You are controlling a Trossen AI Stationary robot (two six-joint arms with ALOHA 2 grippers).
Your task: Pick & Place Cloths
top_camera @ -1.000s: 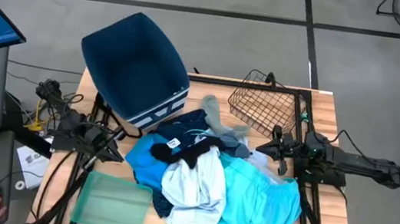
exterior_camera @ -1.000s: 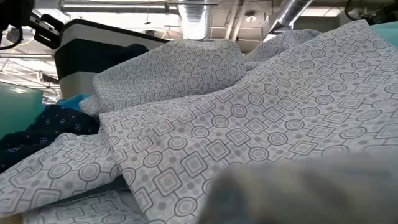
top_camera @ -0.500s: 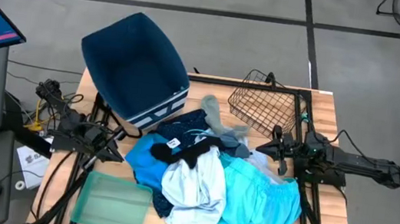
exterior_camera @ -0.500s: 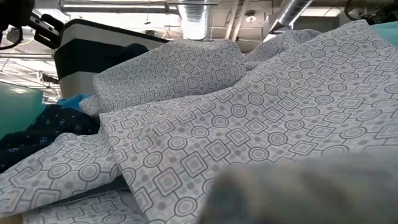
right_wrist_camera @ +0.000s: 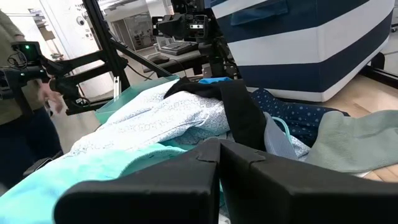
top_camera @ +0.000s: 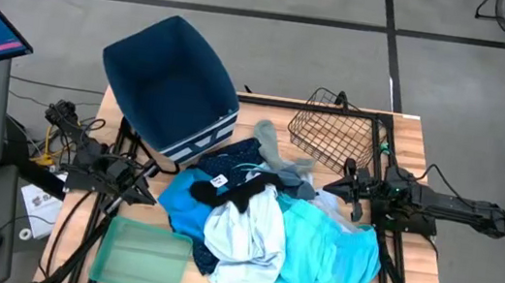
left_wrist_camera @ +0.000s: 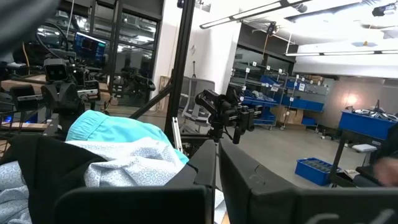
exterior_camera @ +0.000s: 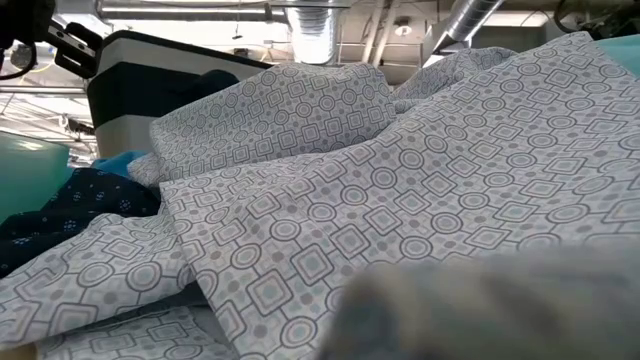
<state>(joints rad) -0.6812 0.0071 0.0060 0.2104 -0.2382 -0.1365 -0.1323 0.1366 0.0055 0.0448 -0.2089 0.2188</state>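
Cloths [top_camera: 264, 236] lie heaped mid-table [top_camera: 410, 133], betw. both arms. Left pincer [top_camera: 150, 194] sits at pile's left edge, fingers together, holding nothing. Right pincer [top_camera: 333, 184] at pile's right edge, also closed & empty. Bin [top_camera: 170, 82] tilted at back left; wire basket [top_camera: 334, 138] back right.

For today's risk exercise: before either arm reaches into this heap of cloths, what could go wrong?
The cloths overlap in one heap, so a grasp may lift several together. The turquoise cloth lies near the table edge and might slide off. The wire basket stands close to the right gripper, which could catch it.
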